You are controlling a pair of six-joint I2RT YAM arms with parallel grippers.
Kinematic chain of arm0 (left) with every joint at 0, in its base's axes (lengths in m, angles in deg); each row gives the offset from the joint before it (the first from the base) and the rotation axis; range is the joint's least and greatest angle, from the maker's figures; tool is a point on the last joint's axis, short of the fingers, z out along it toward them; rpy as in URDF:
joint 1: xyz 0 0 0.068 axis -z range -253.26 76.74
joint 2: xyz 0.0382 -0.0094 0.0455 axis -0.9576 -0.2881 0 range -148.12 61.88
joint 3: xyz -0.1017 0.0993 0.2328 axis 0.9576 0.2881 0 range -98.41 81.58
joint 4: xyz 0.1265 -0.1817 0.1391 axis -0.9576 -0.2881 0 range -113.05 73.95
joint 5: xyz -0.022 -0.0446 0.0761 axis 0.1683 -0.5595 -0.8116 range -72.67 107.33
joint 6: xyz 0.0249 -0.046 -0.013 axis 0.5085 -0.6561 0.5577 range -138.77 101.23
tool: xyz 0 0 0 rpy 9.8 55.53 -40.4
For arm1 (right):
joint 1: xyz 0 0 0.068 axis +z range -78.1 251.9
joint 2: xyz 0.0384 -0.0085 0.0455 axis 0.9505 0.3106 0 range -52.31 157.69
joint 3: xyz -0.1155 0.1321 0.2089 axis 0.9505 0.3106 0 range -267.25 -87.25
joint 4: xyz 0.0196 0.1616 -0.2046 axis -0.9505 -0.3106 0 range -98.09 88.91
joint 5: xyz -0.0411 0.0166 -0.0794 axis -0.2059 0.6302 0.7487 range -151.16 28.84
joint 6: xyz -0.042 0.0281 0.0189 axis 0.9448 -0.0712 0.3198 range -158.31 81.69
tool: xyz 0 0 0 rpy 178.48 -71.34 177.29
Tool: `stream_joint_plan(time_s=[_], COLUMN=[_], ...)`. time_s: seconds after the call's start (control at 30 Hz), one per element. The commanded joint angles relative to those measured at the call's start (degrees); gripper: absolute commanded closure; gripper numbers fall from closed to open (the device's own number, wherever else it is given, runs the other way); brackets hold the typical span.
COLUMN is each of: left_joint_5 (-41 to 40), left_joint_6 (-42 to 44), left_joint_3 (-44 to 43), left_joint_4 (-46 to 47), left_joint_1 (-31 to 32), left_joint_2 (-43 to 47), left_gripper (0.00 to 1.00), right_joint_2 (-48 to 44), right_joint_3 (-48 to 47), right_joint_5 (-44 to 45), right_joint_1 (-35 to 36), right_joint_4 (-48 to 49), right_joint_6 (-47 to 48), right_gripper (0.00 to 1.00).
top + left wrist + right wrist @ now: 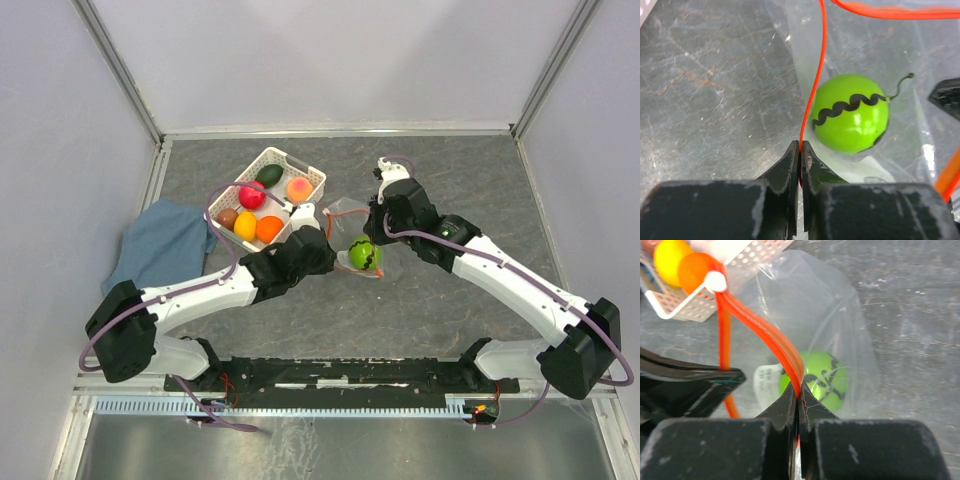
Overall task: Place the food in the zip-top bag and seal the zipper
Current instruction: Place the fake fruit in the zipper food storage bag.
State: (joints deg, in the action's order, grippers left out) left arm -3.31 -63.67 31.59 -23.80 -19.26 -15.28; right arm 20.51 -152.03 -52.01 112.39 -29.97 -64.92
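Zipper (772,346) is pinched tight by your left fingers (787,170) and your right fingers (785,406), striped green ball (852,115) inside the clear bag (840,305), right beside the basket (275,153).

Glossy green fruit (850,115), clear filmy plastic bag (880,45).

Seven toy fruits (252,196) are counted: six in one white basket (298,165), one green round fruit (362,254) in one clear bag (840,305). One red-orange zipper (760,330) and one blue cloth (160,245) are seen.
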Motion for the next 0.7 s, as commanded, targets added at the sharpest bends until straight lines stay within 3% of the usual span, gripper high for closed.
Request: stream_joint_plan(time_s=[0.0, 0.27, 0.43, 0.67], left_joint_5=[0.45, 3.34, 11.10, 9.88], left_joint_6=[4.79, 11.19, 11.96, 13.18], left_joint_3=[-6.62, -17.79, -23.27, -24.84], left_joint_4=[-0.15, -8.85, -10.91, -12.52], left_joint_1=[-0.16, -0.05, -0.03, -0.08], left_joint_2=[2.24, 3.15, 1.00, -1.44], left_gripper=[0.96, 0.97, 0.97, 0.97], right_joint_2=[-2.43, -4.12, -4.91, -5.92], right_joint_3=[-1.75, -4.12, -5.93, -6.98], right_joint_5=[8.29, 19.94, 20.72, 22.49], right_joint_1=[-0.93, -2.57, -2.87, -3.39], right_joint_4=[-4.04, -11.02, -12.70, -13.98], right_joint_6=[4.56, 11.40, 13.37, 15.33], right_gripper=[0.94, 0.97, 0.98, 0.98])
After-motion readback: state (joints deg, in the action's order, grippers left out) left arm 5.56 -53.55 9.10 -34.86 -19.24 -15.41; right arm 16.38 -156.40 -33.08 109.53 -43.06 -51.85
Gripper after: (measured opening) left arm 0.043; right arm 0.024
